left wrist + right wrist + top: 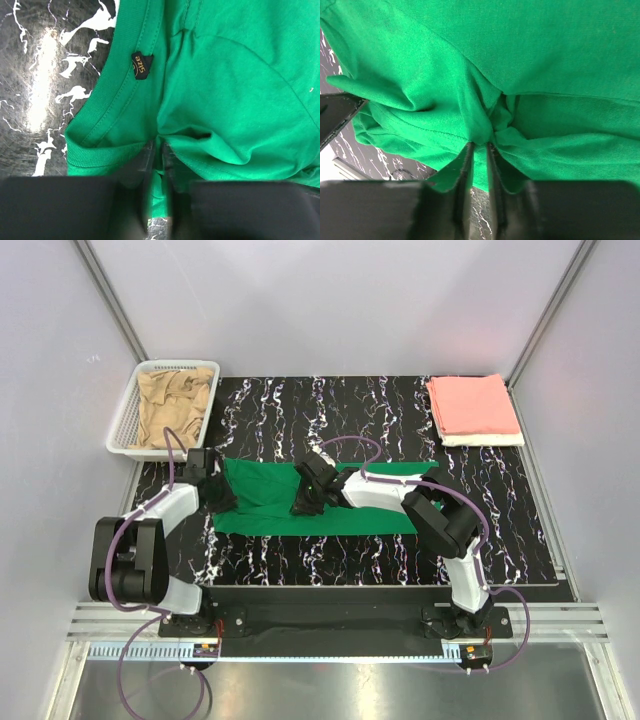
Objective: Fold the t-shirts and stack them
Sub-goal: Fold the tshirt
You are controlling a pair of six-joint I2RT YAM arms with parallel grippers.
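At mid-table (pixel 300 410), your left tool (pixel 159 150) pinches the green t-shirt (pixel 260 502) just below its collar (pixel 107 117), and your right tool (pixel 480 147) is clenched on a bunched fold further along. Pull unevenly and either thin pinch may slip, dragging creases in. The shirt lies as a long half-folded strip, rumpled near both grips.

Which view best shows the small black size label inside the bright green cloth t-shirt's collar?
Left wrist: the small black size label sits sharp on the collar of the bright green cloth t-shirt. Top external is too far to show it; right wrist shows only bunched green cloth.
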